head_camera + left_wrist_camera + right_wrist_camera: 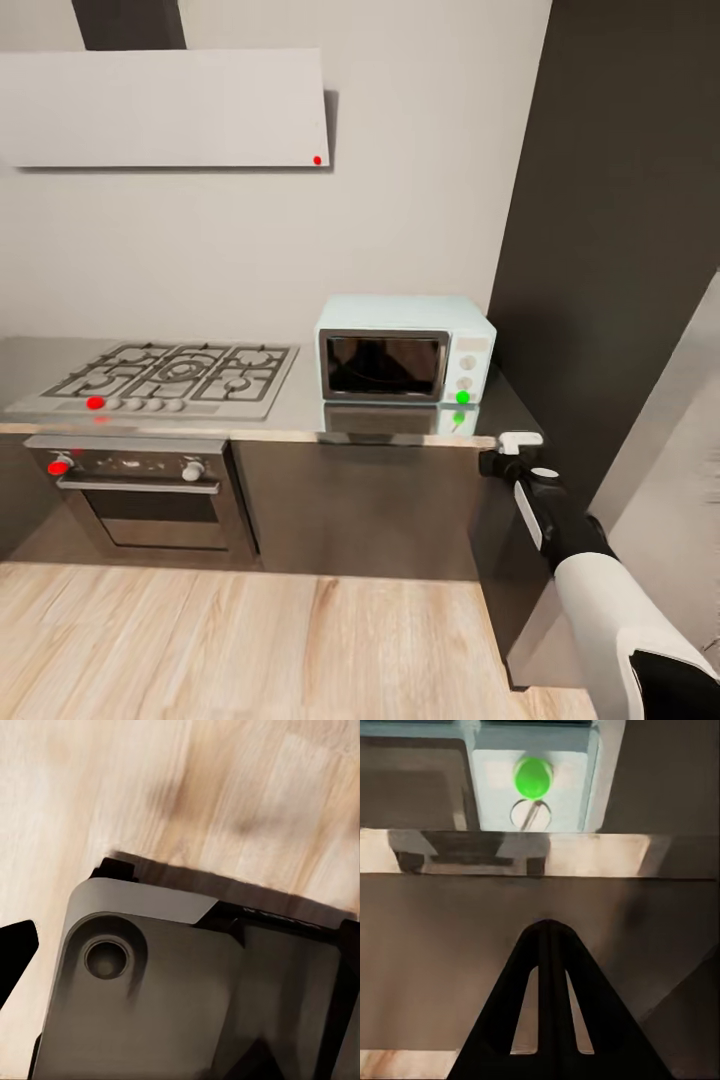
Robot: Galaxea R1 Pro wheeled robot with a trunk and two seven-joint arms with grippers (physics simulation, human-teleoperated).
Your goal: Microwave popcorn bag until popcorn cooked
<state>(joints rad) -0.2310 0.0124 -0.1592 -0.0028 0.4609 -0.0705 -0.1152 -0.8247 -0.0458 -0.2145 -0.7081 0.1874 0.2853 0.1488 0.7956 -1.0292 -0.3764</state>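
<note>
Your head camera looks at a kitchen wall. At about nine o'clock in that view sits a gas hob [165, 378] on the grey countertop [300, 405], with a built-in dark oven [140, 495] beneath it and a pale range hood [165, 108] above at eleven o'clock. Just right of centre stands the pale blue microwave [405, 350], its dark glass door shut and a green dot [462, 397] lit at the bottom of its control panel. The popcorn bag is not visible on the stretch of countertop you can see, so I cannot tell where it lies, nor whether it is already behind the microwave's dark door. At five o'clock your right arm reaches up toward the counter's front edge, its right gripper [512, 450] just below and right of the microwave. Your right wrist camera shows the right gripper's dark fingers [521, 1005] pressed together, clenched on nothing, pointing at the counter edge with the green dot at twelve o'clock above. Your left wrist camera shows wooden floor [225, 795] and part of the robot's own grey body; I cannot tell the state of the left fingers. The step in hand appears to be drawing the right arm back from the switched-on microwave. Next you likely need to keep drawing the right gripper down and away while the microwave runs.
</note>
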